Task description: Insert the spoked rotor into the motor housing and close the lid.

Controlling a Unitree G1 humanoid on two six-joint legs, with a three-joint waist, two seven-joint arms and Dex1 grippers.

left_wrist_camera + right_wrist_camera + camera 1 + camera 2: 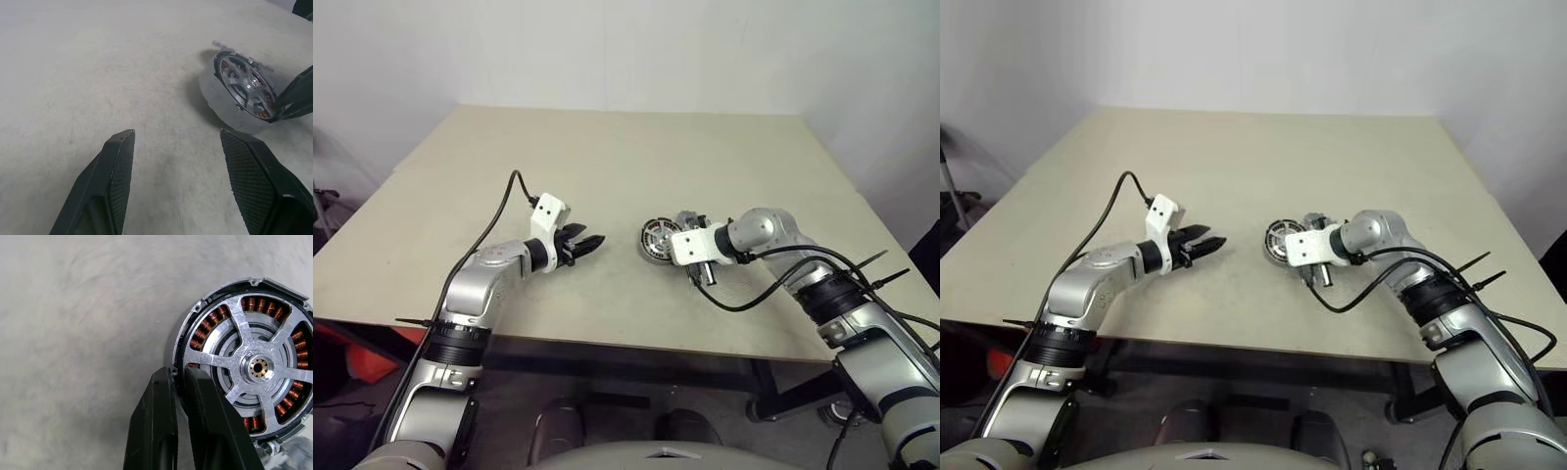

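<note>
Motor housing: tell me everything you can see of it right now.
The motor housing is a round grey metal cup with copper-coloured windings ringed around a central hub. The spoked rotor, black rim and silver spokes, sits inside it. It is tipped up off the table, open face slanting upward, near the table's middle. The right gripper pinches its rim, one finger inside and one outside.

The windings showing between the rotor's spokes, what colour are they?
Copper-orange windings, clearest in the right wrist view.
</note>
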